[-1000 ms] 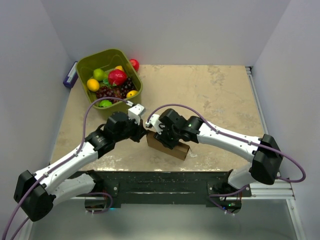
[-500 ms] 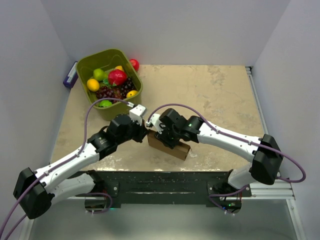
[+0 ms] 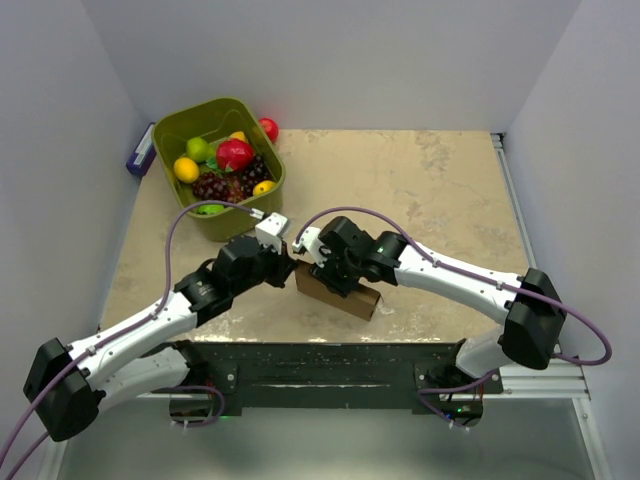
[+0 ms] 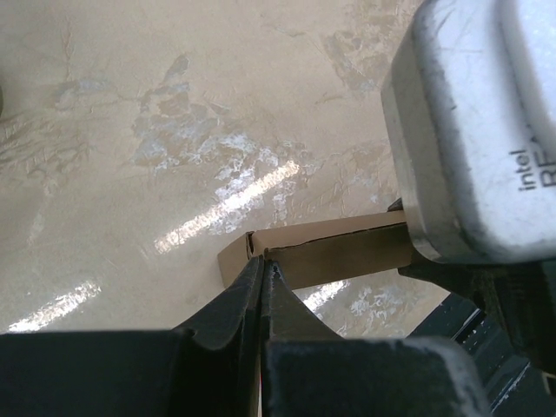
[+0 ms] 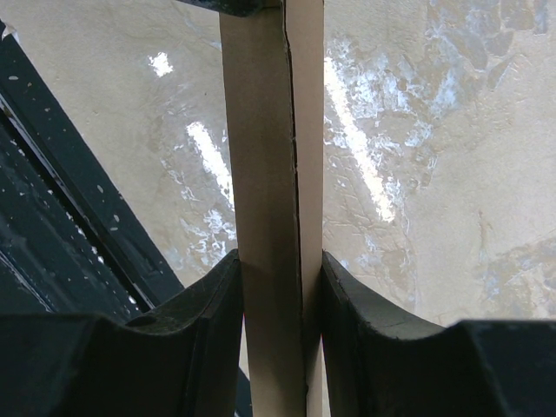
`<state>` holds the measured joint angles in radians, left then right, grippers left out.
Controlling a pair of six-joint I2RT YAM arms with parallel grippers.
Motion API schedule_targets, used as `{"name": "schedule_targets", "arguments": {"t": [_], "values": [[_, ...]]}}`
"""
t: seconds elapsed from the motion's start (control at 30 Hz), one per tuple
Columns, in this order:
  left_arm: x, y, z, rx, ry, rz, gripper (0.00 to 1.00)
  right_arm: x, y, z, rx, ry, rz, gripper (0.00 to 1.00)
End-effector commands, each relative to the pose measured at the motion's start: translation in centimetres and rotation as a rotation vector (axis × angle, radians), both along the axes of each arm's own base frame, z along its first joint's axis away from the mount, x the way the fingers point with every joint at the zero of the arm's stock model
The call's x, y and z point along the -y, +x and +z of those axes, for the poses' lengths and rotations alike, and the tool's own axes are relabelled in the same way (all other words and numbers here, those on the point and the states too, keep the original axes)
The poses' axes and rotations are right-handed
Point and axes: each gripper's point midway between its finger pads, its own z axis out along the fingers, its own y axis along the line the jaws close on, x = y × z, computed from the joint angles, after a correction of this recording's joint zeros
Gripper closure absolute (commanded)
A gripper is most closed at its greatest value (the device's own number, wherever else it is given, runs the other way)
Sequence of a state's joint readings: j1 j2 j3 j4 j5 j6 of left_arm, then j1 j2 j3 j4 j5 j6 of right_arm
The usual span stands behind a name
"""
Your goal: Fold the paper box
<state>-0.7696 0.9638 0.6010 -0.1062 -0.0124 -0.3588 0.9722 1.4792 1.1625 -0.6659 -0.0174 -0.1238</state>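
The brown paper box (image 3: 345, 295) is held above the table near its front edge, at the middle. My right gripper (image 3: 326, 277) is shut on it, one finger on each long side; in the right wrist view the box (image 5: 269, 156) runs up between the fingers (image 5: 280, 282). My left gripper (image 3: 290, 268) is shut, and its tips touch the box's left end. In the left wrist view the closed tips (image 4: 263, 265) meet the end corner of the box (image 4: 339, 248), with the right wrist's camera housing (image 4: 469, 130) just behind.
A green basket (image 3: 200, 108) full of toy fruit stands at the back left. A red fruit (image 3: 269, 128) lies beside it and a purple object (image 3: 138, 153) is against the left wall. A black rail (image 3: 330, 355) runs along the front edge.
My left arm has barely moved, its closed tips still against the box's left end. The right gripper and the box have not moved.
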Motion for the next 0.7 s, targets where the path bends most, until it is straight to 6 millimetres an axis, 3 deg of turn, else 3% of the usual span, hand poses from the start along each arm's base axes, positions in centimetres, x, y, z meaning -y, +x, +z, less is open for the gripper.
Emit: {"name": "schedule_targets", "arguments": {"t": [0.0, 0.67], "values": [[-1.4, -1.4, -3.9, -0.097, 0.099, 0.027, 1.0, 0.0, 0.4, 0.1, 0.022, 0.001, 0.0, 0.94], [-4.0, 0.2, -3.2, -0.028, 0.165, 0.196, 1.0, 0.4, 1.0, 0.0, 0.054, -0.02, -0.017, 0.96]]}}
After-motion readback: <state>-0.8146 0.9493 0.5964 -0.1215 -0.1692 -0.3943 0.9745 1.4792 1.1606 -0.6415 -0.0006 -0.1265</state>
